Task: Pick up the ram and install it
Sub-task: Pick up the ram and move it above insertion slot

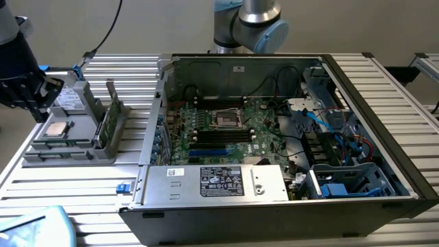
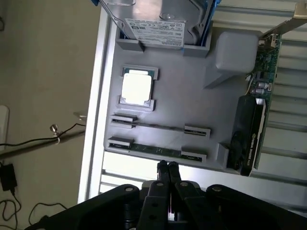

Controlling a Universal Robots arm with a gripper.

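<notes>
- Gripper (image 2: 167,168) is shut, its two fingers pressed flat together with nothing between them; in the wrist view it hangs above the edge of the grey tray (image 2: 192,100), touching none of the parts.
- The ram (image 2: 153,149) stands on its long edge in the tray, a slim green stick held between two small end holders, in the row nearest the fingertips.
- A second pair of holders, on the processor's side of the ram, carries a thin dark line; I cannot tell whether that is another stick.
- The wrist view also gives the tray's other contents from above: a square silver processor (image 2: 136,88) in its nest, a hard drive (image 2: 158,26) at the far end, and a graphics card (image 2: 252,134) standing on edge along one side.
- The exterior view adds the wider layout: the tray sits on the slatted metal worktop (image 1: 69,190), at the exterior view's left of the open computer case (image 1: 240,69).
- The arm's dark wrist end (image 1: 20,77) hangs over the tray's outer side, well apart from the case.
- Inside the case, the exterior view shows the motherboard (image 1: 237,121) with long black memory slots (image 1: 219,135) beside the processor socket (image 1: 226,118).
- A labelled power supply (image 1: 213,182) lies along the case's near wall, with blue cables (image 1: 343,128) at the exterior view's right.
</notes>
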